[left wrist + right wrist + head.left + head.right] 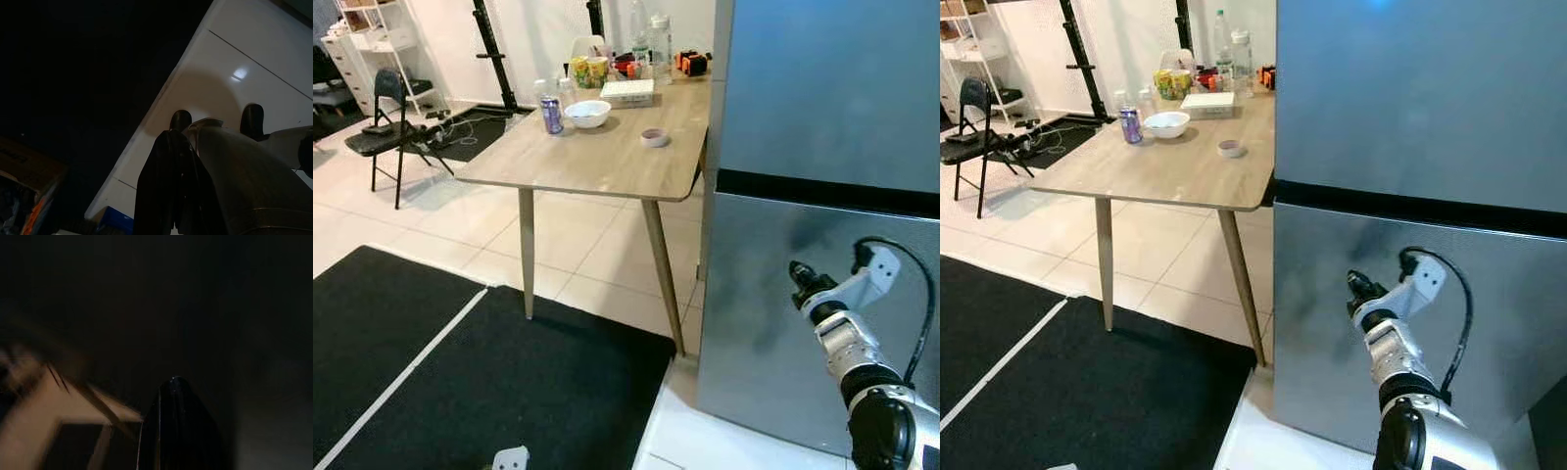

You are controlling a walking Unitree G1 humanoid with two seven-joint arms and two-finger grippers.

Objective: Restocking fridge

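- Right gripper (1363, 288), nearest the camera, is raised on its silver arm just in front of the fridge's lower door, its black tip pointing toward the fridge's left edge; the fingers look pressed together with nothing between them, and the dark, blurred right wrist view agrees, showing one black finger mass.
- Fridge (1410, 108) is a tall steel-grey unit with both doors closed and a black gap between the upper and lower door; a black cable loops from the right wrist in front of its lower door.
- Left gripper (176, 161) hangs low, well away from the fridge to its left; in the left wrist view its fingers appear closed into one dark shape, empty, above white floor tiles and the edge of a black mat (460, 392).
- Wooden table (607, 157) stands immediately left of the fridge, its right edge close to the fridge side.
- On the table, going away from the fridge: a small pinkish dish (654, 137), a white bowl (587, 114), and a purple can (551, 115) just beside the bowl.
- Toward the table's far end sit a flat white box (627, 92), yellow-green packets (588, 70), clear bottles (649, 39) and an orange and black item (692, 63), the last nearest the fridge.
- Black folding chair (386, 122) stands well to the left of the fridge, beyond the table, with white shelving (372, 44) behind it.
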